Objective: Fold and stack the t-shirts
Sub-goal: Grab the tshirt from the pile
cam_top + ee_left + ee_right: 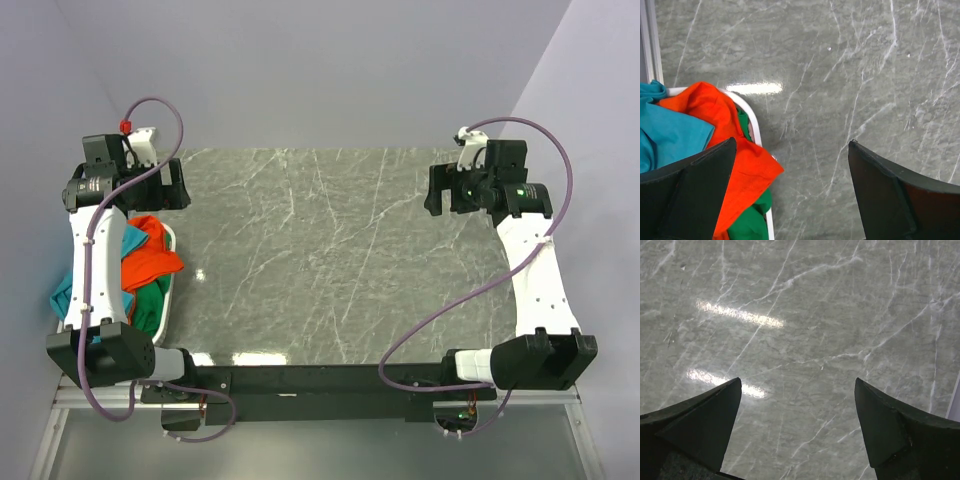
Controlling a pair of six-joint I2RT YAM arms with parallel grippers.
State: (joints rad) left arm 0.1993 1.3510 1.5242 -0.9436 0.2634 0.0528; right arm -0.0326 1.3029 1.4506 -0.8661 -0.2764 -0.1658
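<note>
Inside the white basket (pixel 756 124), orange, teal and green t-shirts (pixel 150 262) lie crumpled.

The top camera looks steeply down from above the near edge over the whole surface (pixel 330 250). Each wrist camera faces down, close to it. The left wrist view shares the left-edge basket (pixel 758 131) with the top.

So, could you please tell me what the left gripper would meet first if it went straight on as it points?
The left gripper, open, would likely meet bare marble tabletop first, beside the laundry basket rim; depth unclear.
</note>
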